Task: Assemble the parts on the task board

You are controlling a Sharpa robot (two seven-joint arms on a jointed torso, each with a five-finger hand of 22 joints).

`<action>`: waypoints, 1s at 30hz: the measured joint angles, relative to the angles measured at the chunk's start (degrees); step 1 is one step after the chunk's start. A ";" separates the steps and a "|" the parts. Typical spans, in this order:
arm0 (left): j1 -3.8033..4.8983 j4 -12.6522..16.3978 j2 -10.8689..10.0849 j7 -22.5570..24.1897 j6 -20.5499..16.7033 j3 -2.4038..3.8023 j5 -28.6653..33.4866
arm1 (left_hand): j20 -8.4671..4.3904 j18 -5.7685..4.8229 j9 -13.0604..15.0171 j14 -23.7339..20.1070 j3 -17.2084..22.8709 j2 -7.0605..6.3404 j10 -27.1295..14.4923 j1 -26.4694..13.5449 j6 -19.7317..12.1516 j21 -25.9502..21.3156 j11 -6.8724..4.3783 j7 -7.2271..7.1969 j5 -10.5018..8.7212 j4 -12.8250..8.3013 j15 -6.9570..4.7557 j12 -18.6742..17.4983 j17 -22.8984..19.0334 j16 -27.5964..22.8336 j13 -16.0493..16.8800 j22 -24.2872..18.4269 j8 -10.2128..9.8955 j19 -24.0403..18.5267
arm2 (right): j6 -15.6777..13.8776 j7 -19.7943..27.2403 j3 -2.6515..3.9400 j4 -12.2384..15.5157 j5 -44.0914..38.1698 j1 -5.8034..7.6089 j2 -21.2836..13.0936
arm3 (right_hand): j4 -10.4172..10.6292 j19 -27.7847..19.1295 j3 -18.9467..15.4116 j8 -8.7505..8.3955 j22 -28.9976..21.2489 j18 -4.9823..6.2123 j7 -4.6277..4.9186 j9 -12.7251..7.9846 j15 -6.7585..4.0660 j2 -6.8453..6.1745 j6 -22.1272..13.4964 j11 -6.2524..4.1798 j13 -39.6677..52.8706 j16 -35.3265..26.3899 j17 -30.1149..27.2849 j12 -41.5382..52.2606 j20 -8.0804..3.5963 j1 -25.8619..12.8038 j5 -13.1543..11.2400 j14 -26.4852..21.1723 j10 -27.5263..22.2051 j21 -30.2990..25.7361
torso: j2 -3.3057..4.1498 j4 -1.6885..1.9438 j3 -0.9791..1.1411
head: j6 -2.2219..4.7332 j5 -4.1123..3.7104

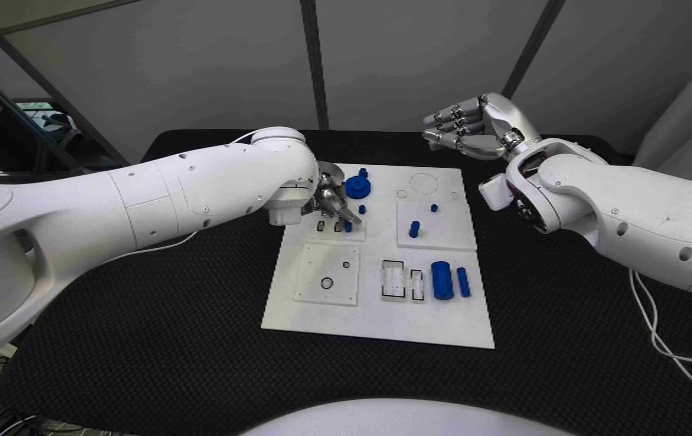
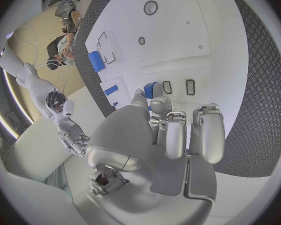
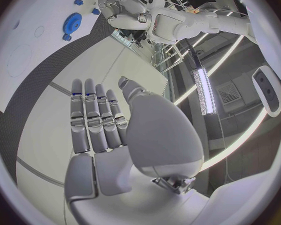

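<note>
The white task board lies mid-table. My left hand is low over its upper left corner, beside a blue gear. In the left wrist view the left hand pinches a small blue part between thumb and one finger, next to two small rectangular slots; the other fingers are curled. My right hand hangs raised beyond the board's far right corner, fingers loosely bent, holding nothing. It appears as the right hand with its fingers side by side.
Loose blue parts stand on the board: two small pegs on the right square plate, and a thick cylinder and a thinner one at the lower right. Black matting surrounds the board.
</note>
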 measured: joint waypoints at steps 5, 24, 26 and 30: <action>0.00 -0.08 0.08 0.00 0.19 0.00 0.12 | 0.00 0.04 0.33 0.14 0.62 0.24 0.00 0.71 -0.09 0.00 0.00 0.06 0.00 -0.38 -0.14 0.00 0.00 0.00 0.00 0.00 0.00 0.00 | 0.09 -0.01 0.00 -0.05 0.00 0.00 0.08 | 0.00 0.00 0.00 0.00 -0.02 0.00 0.00 0.00 0.00 0.00 0.00 0.00 0.00 0.00 -0.01 0.00 0.00 0.00 0.00 0.00 0.00 0.00 | 0.00 -0.01 0.02 | -0.05 0.00; -0.05 1.39 -1.78 0.07 -0.61 0.05 3.12 | -0.62 0.03 1.88 -0.03 12.88 -1.92 -1.02 7.81 -2.07 0.00 -0.22 -0.02 7.14 1.25 -0.72 -2.00 0.00 0.00 -1.46 0.00 -0.64 -0.21 | 0.40 -0.02 0.00 -0.29 0.01 0.00 0.25 | 0.00 0.00 0.00 0.00 -0.15 0.00 0.00 0.00 0.00 0.02 0.00 0.00 0.00 0.00 -0.14 0.00 0.00 -0.02 0.00 0.00 0.00 -0.27 | -0.03 0.02 -0.01 | 0.08 0.06; -0.13 1.78 -2.18 0.08 -1.10 0.01 3.73 | -0.62 0.03 2.81 -0.03 18.87 -4.74 -0.91 5.55 -2.23 0.00 -0.32 0.45 7.49 3.82 -0.72 -2.22 0.00 0.00 -1.46 0.00 -0.60 -0.21 | 0.42 -0.02 -0.01 -0.31 0.01 0.00 0.26 | 0.00 0.00 0.00 0.00 -0.15 0.00 0.00 0.00 0.00 0.23 0.00 0.00 0.00 0.00 -0.14 0.00 0.00 -0.22 0.00 0.00 0.00 -0.27 | -0.03 0.04 -0.01 | 0.10 0.06; -0.17 2.82 -3.05 0.13 -2.41 -0.01 5.15 | -0.62 0.03 4.56 -0.02 31.00 -10.12 -0.41 0.72 -2.16 0.00 -0.01 0.50 7.09 3.33 -0.72 -2.28 0.00 0.00 -1.36 0.00 0.71 -0.21 | 0.46 -0.02 -0.01 -0.40 0.01 0.00 0.28 | 0.00 0.00 0.00 0.00 -0.15 0.00 0.00 0.00 0.00 0.23 0.00 0.00 0.00 0.00 -0.14 0.00 0.00 -0.22 0.00 0.00 0.00 -0.27 | 0.00 0.05 -0.01 | 0.10 0.18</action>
